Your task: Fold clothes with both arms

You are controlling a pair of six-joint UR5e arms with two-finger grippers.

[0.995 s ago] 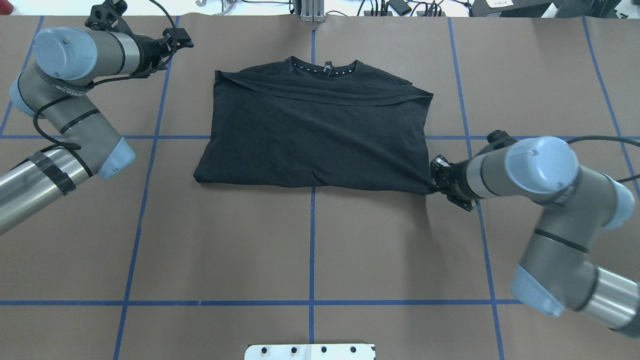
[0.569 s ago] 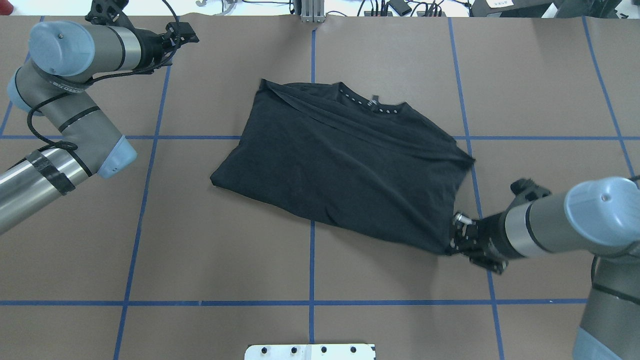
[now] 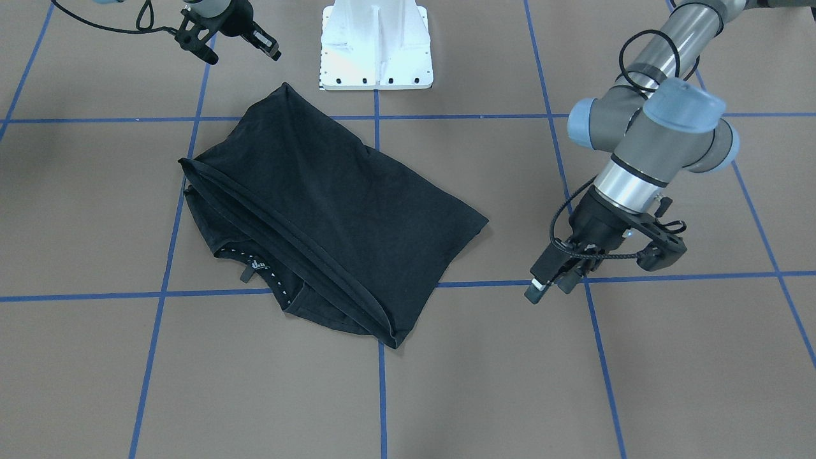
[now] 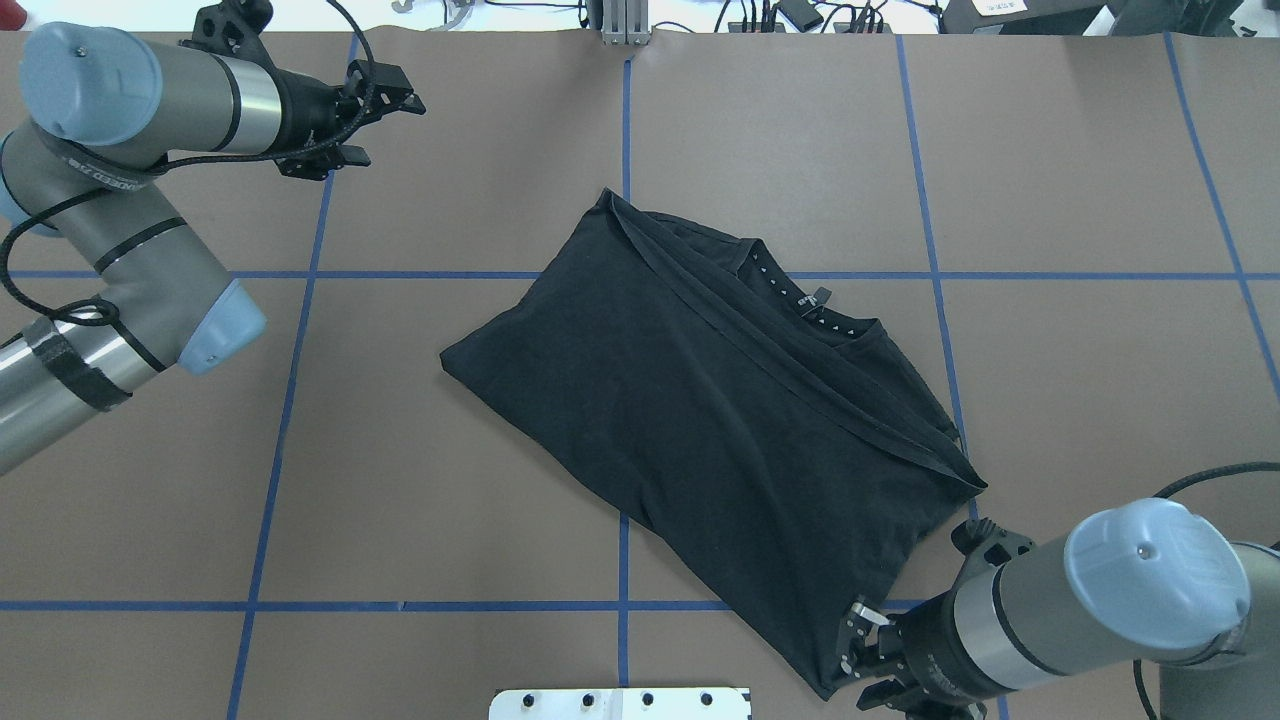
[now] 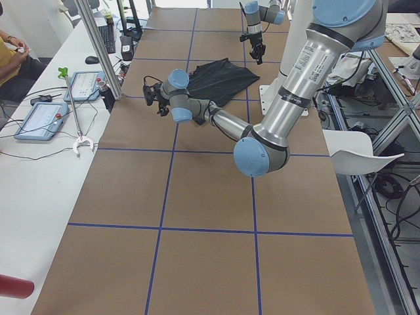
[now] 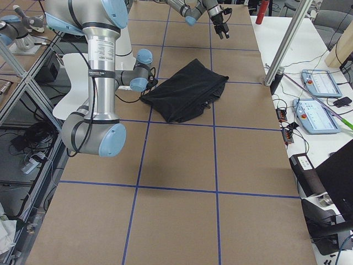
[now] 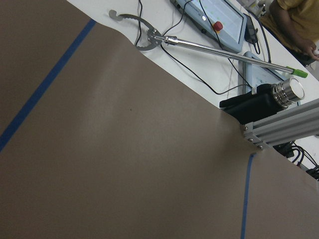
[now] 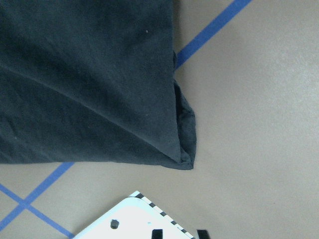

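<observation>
- T-shirt [image 4: 700, 420] is laid folded on table [image 4: 400, 500].
- Right gripper [image 4: 848, 655] is set beside its corner, jaws apart.
- Left gripper [image 3: 548, 288] is held well apart; jaws are open.

**Around the Work Surface**

Blue tape [image 4: 623, 560] grids the brown table [image 4: 450, 480]. A white base plate [image 3: 376, 44] sits at the middle of the near edge, an aluminium post [image 4: 617, 25] at the far edge. Past that edge lie a grabber [image 7: 219, 50] and tablets [image 5: 39, 120].

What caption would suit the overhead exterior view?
Folded black T-shirt lies diagonally on the table; right gripper beside its near corner, left gripper far off.
</observation>
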